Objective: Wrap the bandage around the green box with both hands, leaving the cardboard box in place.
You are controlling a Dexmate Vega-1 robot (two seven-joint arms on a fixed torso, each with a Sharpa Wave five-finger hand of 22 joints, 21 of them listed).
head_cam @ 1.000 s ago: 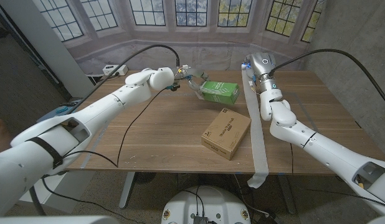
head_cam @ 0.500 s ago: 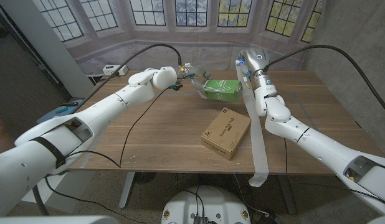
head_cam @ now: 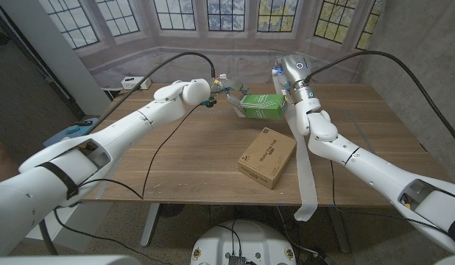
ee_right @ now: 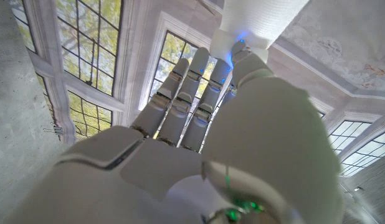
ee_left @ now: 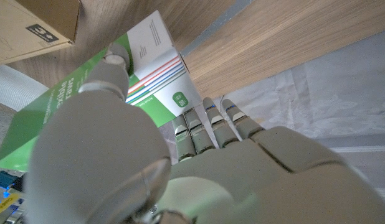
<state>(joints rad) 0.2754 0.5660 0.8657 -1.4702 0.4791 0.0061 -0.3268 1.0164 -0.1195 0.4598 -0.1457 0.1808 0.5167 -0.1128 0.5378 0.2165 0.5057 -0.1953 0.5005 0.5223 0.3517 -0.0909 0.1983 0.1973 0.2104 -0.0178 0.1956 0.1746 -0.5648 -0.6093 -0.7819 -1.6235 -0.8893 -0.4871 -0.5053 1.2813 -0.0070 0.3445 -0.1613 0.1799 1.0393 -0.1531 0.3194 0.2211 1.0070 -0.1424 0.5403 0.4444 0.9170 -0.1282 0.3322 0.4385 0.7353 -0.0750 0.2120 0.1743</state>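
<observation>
Over the last second the right hand [head_cam: 280, 73] has carried the bandage [head_cam: 304, 158] leftward, close beside the green box [head_cam: 261, 107]. Its fingers [ee_right: 191, 93] grip the strip's top. The left hand [head_cam: 226, 93] holds the green box raised above the table [head_cam: 176, 158], fingers [ee_left: 208, 121] against its end. The cardboard box [head_cam: 267, 157] lies nearer.

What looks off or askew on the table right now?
The bandage trails in one long strip from the right robot hand across the table and dangles over its front edge. The cardboard box sits skewed to that edge.
</observation>
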